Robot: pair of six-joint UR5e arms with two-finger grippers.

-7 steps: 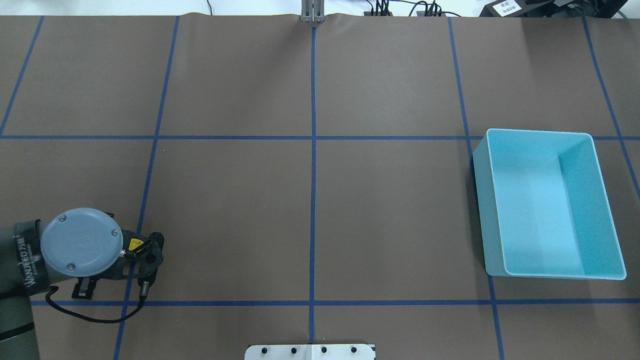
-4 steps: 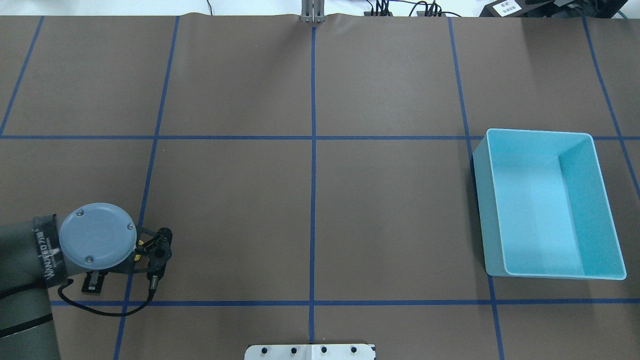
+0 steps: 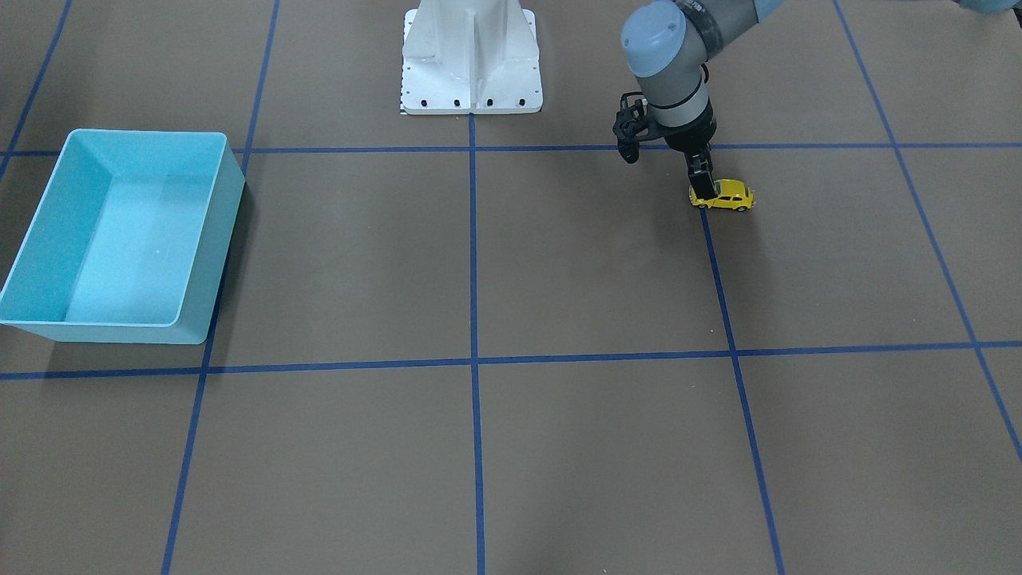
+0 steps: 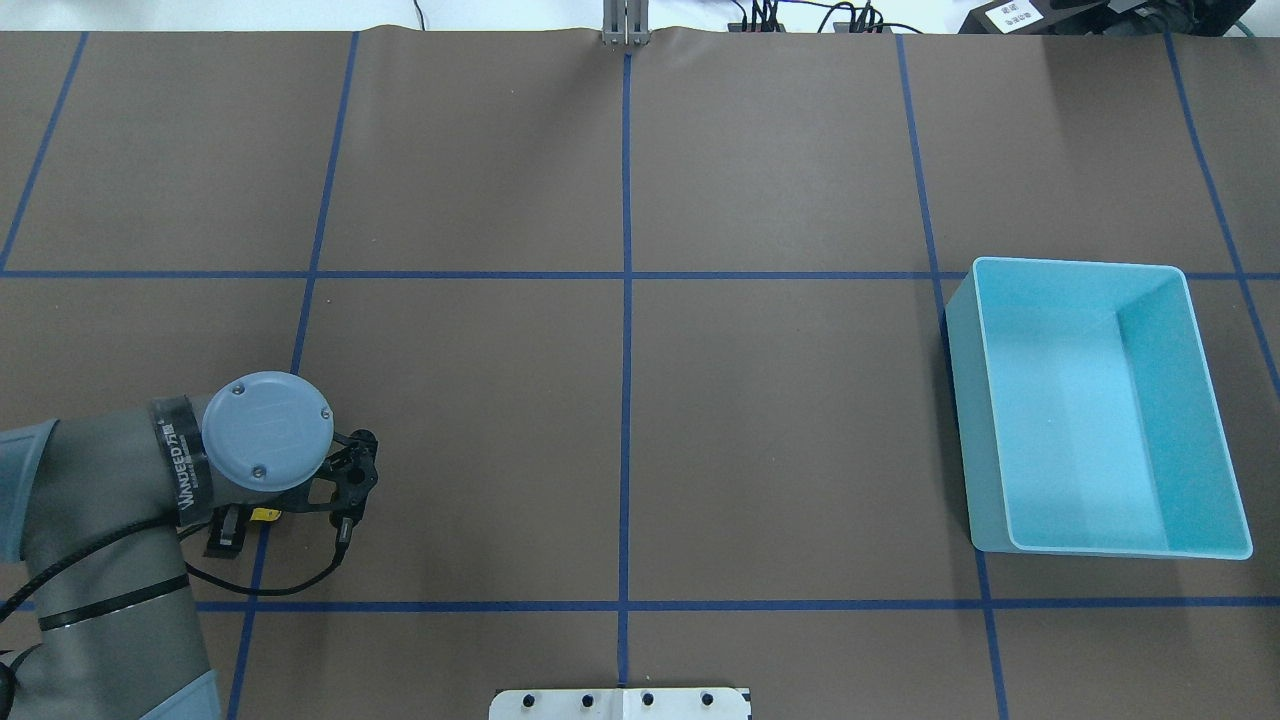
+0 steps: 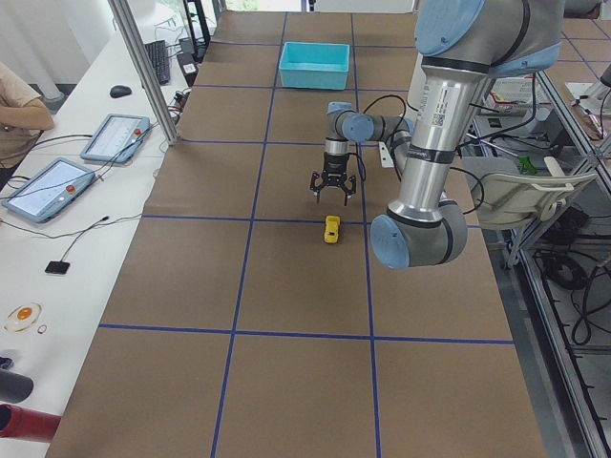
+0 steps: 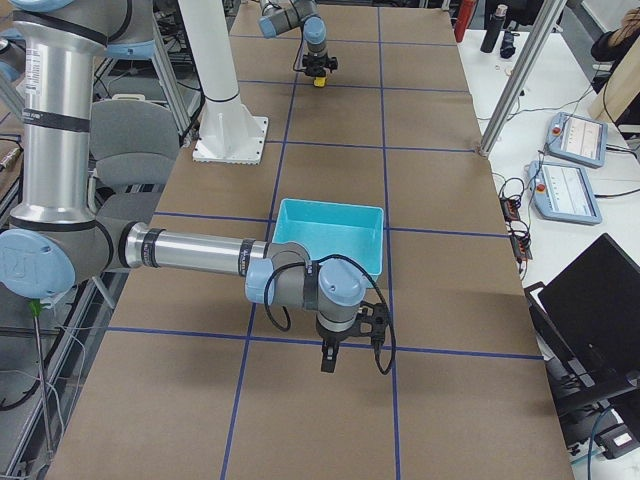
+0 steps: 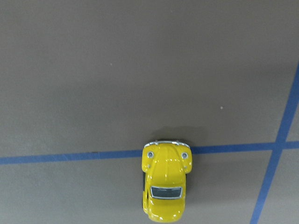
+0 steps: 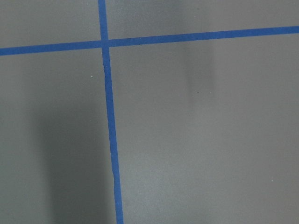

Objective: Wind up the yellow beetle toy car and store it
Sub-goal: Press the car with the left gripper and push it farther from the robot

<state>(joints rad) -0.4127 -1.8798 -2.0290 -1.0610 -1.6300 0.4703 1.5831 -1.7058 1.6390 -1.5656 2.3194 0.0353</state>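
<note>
Car: the yellow beetle toy car (image 3: 722, 196) stands on its wheels on the table (image 4: 470, 420), across a blue tape line (image 7: 70, 157). It is at about 8 o'clock in the overhead view.
Left gripper: the left gripper (image 5: 333, 191) hangs just by the car with its jaws spread, holding nothing. The wrist view shows no finger on the car.
Right gripper: the right gripper (image 6: 335, 358) is high over the table near the bin. It shows from the side only, so I cannot tell whether it is spread or closed.
Bin: the light-blue bin (image 4: 1075, 263) lies at about 3 o'clock, well apart from the car, with nothing in it.
Done: no step shows as done. Whether the spring is wound cannot be told.
Left to do: probably everything. The car must be gripped, wound, then brought across to the bin.
</note>
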